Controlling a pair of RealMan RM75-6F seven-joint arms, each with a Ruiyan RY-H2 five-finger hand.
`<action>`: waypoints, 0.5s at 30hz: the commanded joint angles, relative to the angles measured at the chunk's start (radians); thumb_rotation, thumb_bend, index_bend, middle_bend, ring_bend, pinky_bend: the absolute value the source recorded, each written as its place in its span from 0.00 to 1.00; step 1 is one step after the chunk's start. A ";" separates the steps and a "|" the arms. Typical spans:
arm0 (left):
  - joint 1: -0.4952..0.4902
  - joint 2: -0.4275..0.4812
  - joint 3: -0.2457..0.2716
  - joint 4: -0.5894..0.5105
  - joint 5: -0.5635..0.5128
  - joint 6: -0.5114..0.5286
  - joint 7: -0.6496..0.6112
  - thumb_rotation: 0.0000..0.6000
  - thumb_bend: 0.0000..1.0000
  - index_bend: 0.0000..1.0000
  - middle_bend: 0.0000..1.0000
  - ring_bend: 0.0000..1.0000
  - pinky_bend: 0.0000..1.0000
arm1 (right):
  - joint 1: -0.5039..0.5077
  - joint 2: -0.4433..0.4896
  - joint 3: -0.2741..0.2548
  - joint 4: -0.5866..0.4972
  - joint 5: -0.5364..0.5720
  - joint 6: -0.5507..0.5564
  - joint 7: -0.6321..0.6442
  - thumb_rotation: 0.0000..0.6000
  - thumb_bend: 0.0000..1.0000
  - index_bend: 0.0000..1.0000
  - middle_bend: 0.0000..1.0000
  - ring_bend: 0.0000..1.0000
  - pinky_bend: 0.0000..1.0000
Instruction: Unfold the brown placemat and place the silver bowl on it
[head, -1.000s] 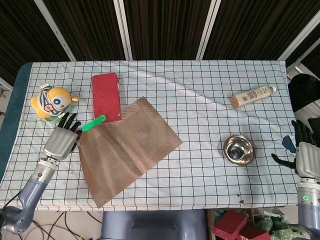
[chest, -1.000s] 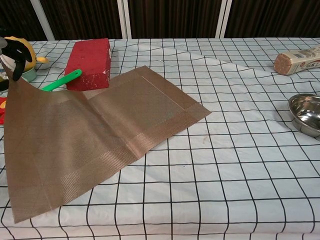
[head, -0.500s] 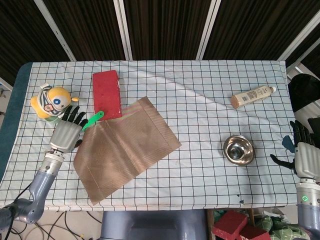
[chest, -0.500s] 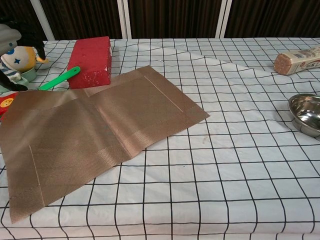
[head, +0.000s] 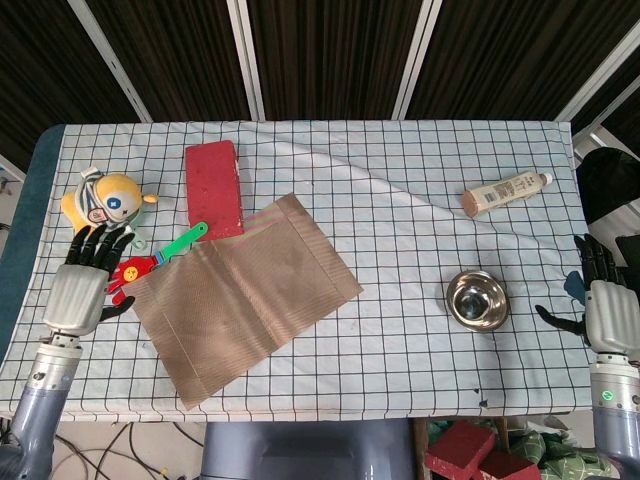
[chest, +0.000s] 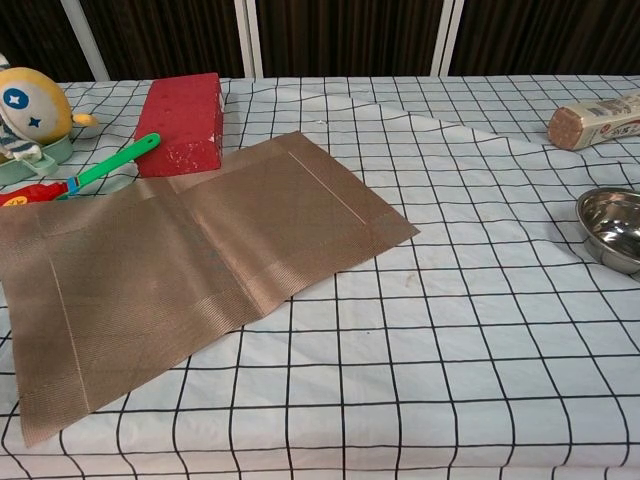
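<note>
The brown placemat (head: 243, 298) is lying opened out flat on the checked tablecloth (head: 400, 230), skewed to the grid lines, with a crease line showing across its middle in the chest view (chest: 190, 262). Every place below is being given relative to this placemat.

The silver bowl (head: 477, 299) is sitting well apart from the placemat, off to its right, upright and with nothing in it; in the chest view only part of it (chest: 612, 228) is being shown at the frame edge.

The left hand (head: 80, 285) is being held just off the placemat's left corner, fingers spread apart and nothing gripped. Whether it is touching the cloth cannot be told. The right hand (head: 603, 310) is being held far to the placemat's right, beyond the bowl and at the table's edge, fingers likewise apart and nothing in them. Neither hand is being shown in the chest view.

A red block (head: 213, 190) is lying just beyond the placemat's far edge, its near end very close to that edge. A green-handled tool (head: 165, 254) is lying at the far left corner, just beside the mat. A yellow doll (head: 104, 202) is standing farther off to the far left. A tube (head: 506, 192) is lying well away to the far right.
</note>
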 joint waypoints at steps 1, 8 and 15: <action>0.059 0.005 0.002 0.011 0.021 0.085 -0.052 1.00 0.01 0.12 0.09 0.04 0.04 | 0.005 0.005 0.003 -0.010 -0.016 0.008 -0.006 1.00 0.04 0.01 0.00 0.02 0.18; 0.125 -0.026 -0.003 0.092 0.010 0.160 -0.129 1.00 0.01 0.11 0.07 0.04 0.04 | 0.049 0.025 -0.003 -0.027 -0.088 -0.012 -0.068 1.00 0.04 0.06 0.00 0.02 0.18; 0.121 -0.044 -0.029 0.124 0.015 0.156 -0.171 1.00 0.01 0.10 0.07 0.04 0.04 | 0.168 0.045 -0.002 -0.060 -0.168 -0.133 -0.185 1.00 0.03 0.07 0.04 0.06 0.21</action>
